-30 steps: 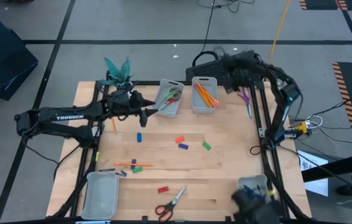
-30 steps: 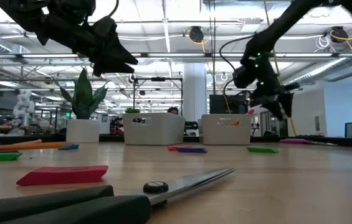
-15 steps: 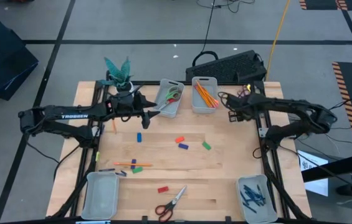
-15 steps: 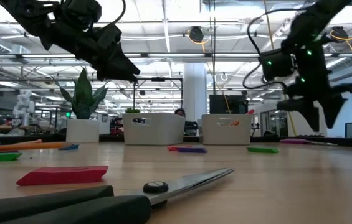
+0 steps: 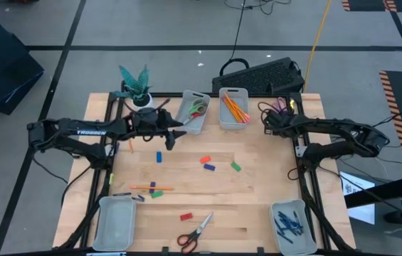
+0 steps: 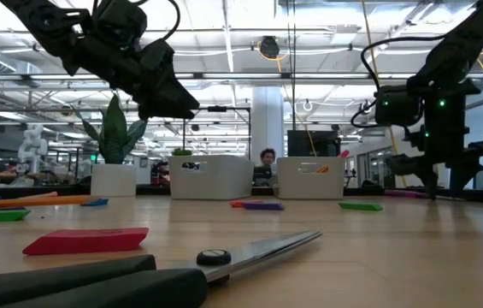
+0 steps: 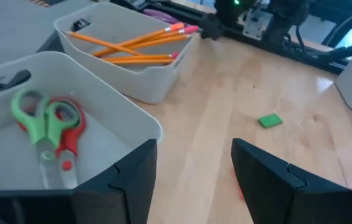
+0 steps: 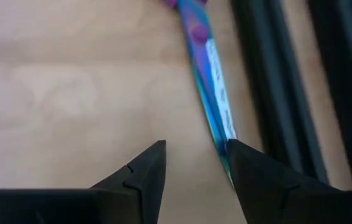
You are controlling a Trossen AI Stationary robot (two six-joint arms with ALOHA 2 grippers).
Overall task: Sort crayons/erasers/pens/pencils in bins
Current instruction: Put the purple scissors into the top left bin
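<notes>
Here the left gripper (image 5: pixel 177 132) hangs over the table (image 5: pixel 257 192) near the back, just beside the bin with scissors (image 5: pixel 194 112). Its jaws are open and hold nothing. In the left wrist view that bin (image 7: pixel 70 124) has green and red scissors (image 7: pixel 48 121) in it, and the next bin (image 7: pixel 132 59) holds the orange pencils (image 7: pixel 135 46). A green eraser (image 7: pixel 270 120) lies on the wood past the fingers.

The right gripper (image 5: pixel 265 122) is at the back right of the table, low over the purple scissors (image 5: pixel 282 114). In the right wrist view its jaws are open a little, with nothing between them, and the shiny scissor blade (image 8: pixel 210 62) lies just beside one finger.

In the middle of the table lie loose things: a red eraser (image 5: pixel 205 160), a blue eraser (image 5: pixel 210 168), a green eraser (image 5: pixel 235 166) and a short blue crayon (image 5: pixel 159 157). Nearer the front left are one pencil (image 5: pixel 151 188), a green eraser (image 5: pixel 158 193) and a red eraser (image 5: pixel 186 216). Red scissors (image 5: pixel 195 232) lie at the front.

The front left bin (image 5: pixel 117 222) looks bare inside. The front right bin (image 5: pixel 291 226) holds dark blue pens (image 5: pixel 287 222). A plant pot (image 5: pixel 139 98) stands at the back left
</notes>
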